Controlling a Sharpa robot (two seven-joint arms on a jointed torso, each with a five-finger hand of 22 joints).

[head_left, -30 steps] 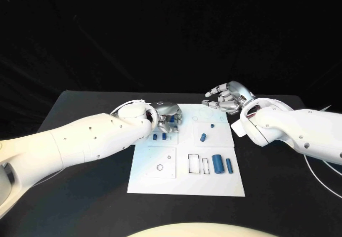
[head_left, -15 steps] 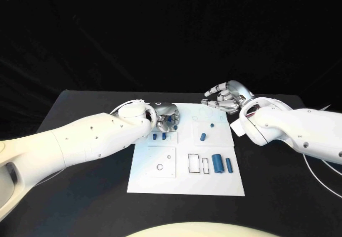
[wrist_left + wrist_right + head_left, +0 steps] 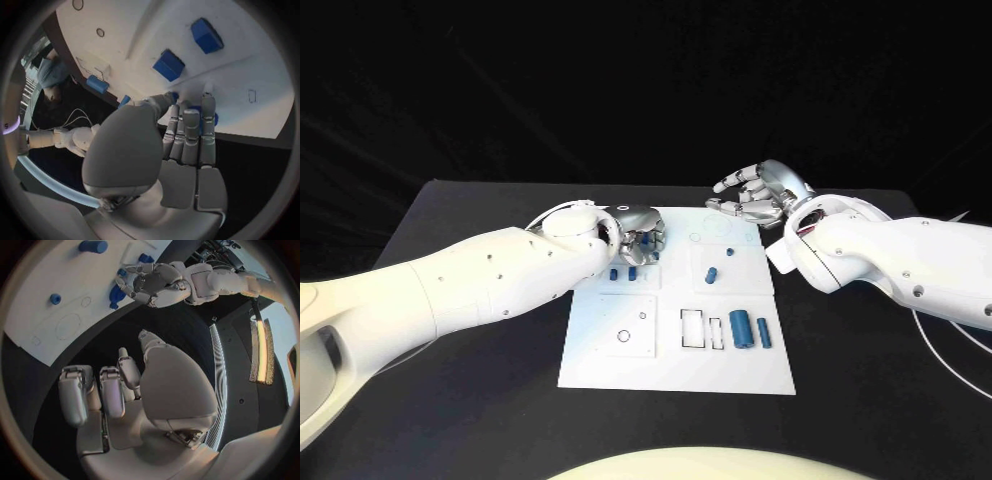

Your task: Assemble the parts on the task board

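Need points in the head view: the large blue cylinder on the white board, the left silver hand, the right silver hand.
large blue cylinder [image 3: 740,329], head view, middle of its body.
left silver hand [image 3: 640,238], head view, back of the hand over the white task board.
right silver hand [image 3: 759,198], head view, middle of the curled fingers.

A flat black bench [image 3: 473,420] fills the lower half of the head view, its far edge running across the frame just above the middle, with darkness behind it. Directly on it, in the centre of the frame, lies one flat white rectangular task board [image 3: 678,372], long side running from the far edge toward the bottom of the frame. The board's near edge sits well short of the bench's near edge, and bare black surface shows to the left and right of it. A thin white cable [image 3: 946,350] curves across the bench at the right edge of the frame.
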